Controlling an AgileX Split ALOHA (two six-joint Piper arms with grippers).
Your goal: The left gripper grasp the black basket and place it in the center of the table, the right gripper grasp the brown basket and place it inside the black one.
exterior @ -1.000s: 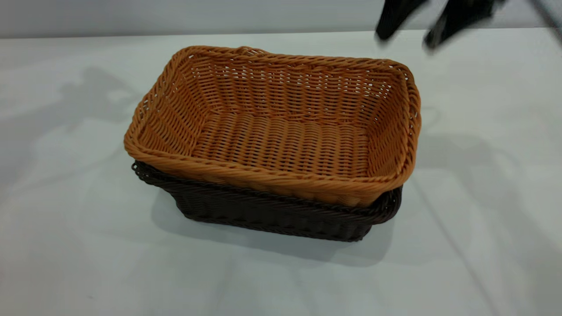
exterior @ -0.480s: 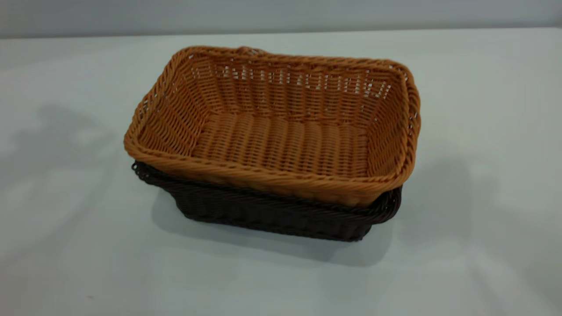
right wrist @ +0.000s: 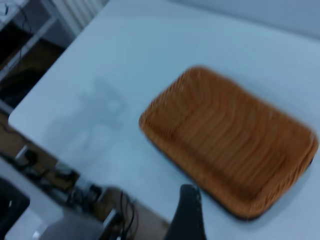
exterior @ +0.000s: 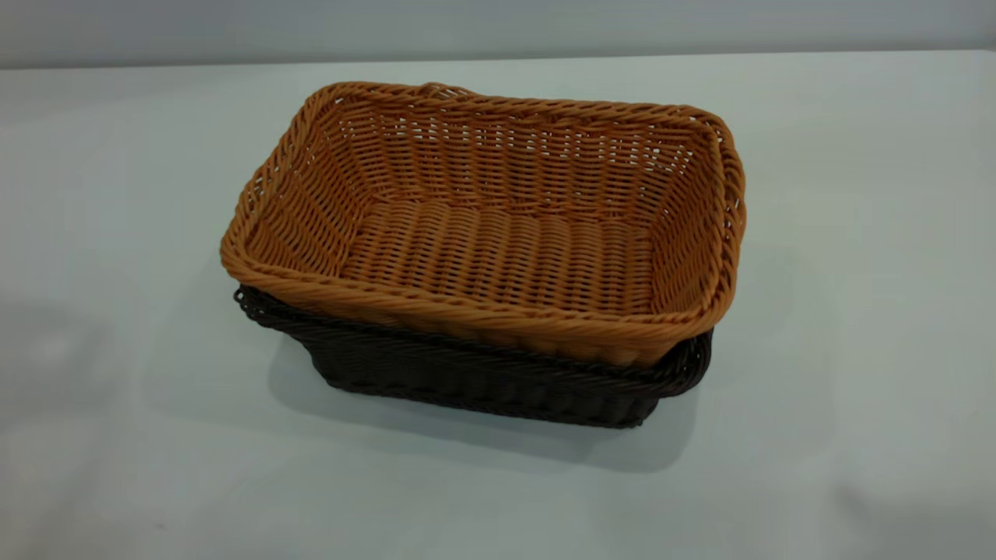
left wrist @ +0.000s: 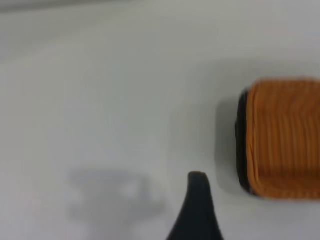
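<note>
- Left gripper was raised well above the table, off to one side of the baskets and well apart from them; missing from the exterior view.
- Only one dark fingertip showed in the left wrist view, blurred; couldn't tell whether apart or together.
- Nothing seen held at that tip, bare table under it.
- Right gripper was also high above the table, looking down near a table edge, well apart from the baskets; also missing from the exterior view.
- Again only one dark finger visible in the right wrist view; couldn't tell apart or together.
- Brown basket sat nested inside the black basket, around the middle of the table, both upright.
- Was orange-tan wicker, rectangular, flared sides, braided rim, open weave letting light through the far wall; empty inside.
- Rode high, its rim above the black rim; looked slightly tilted, near right corner raised more.
- Black basket was very dark brown-black wicker, same shape, flat on the table; only its near wall and rim showed below the brown one.
- Soft shadow lay on the table around the stack.
- Seen from the wrist views as an orange rectangle with a thin dark edge, blurred.
</note>
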